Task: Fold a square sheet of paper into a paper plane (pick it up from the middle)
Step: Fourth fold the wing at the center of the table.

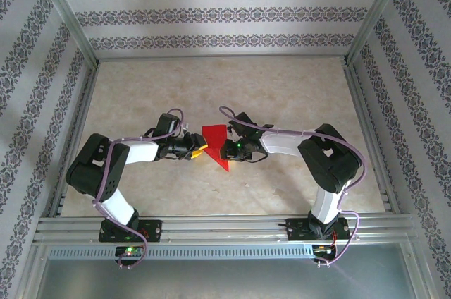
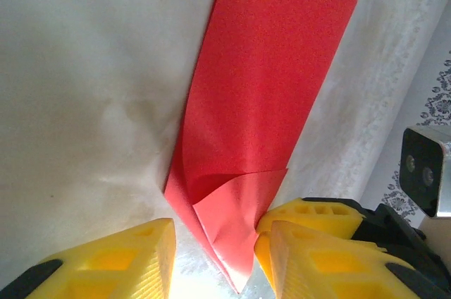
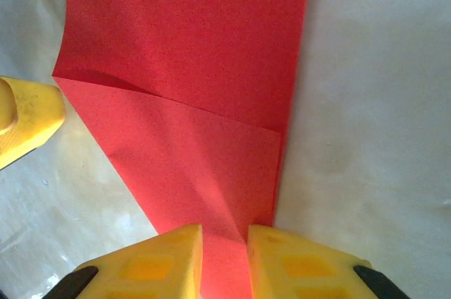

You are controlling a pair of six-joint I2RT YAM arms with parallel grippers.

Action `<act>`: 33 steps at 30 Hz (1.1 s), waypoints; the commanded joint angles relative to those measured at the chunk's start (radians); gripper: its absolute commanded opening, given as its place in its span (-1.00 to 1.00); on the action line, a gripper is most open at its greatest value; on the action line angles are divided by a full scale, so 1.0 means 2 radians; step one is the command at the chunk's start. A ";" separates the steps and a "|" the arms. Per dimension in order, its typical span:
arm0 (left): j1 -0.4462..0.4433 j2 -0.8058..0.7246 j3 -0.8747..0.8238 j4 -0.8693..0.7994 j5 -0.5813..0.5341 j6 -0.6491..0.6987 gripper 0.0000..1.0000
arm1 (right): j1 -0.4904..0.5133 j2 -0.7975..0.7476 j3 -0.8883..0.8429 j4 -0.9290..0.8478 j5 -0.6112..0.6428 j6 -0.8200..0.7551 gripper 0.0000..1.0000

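Note:
The red sheet of paper lies on the table between both grippers, folded into a narrow shape with one sharp tip. In the left wrist view the paper points its tip into the gap of my left gripper. The jaws stand partly open, and a raised flap touches the right finger. In the right wrist view the paper shows a crease running down between the fingers of my right gripper. Its jaws stand a narrow gap apart over the paper. From above, the left gripper and right gripper face each other.
The marbled table stretches behind the arms. Metal frame rails run along the near edge, and patterned walls close in the sides. The right wrist's camera shows at the right of the left wrist view. A left finger enters the right wrist view.

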 commanded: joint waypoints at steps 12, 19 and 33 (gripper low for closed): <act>-0.011 0.027 0.035 -0.005 0.014 0.006 -0.35 | -0.009 0.013 -0.003 -0.005 0.005 0.005 -0.48; -0.012 0.026 0.036 -0.019 0.005 0.010 -0.33 | -0.009 0.014 -0.004 -0.004 0.004 0.004 -0.49; -0.016 0.046 0.060 -0.038 0.038 0.062 -0.76 | -0.022 -0.023 -0.014 0.023 -0.007 -0.012 -0.44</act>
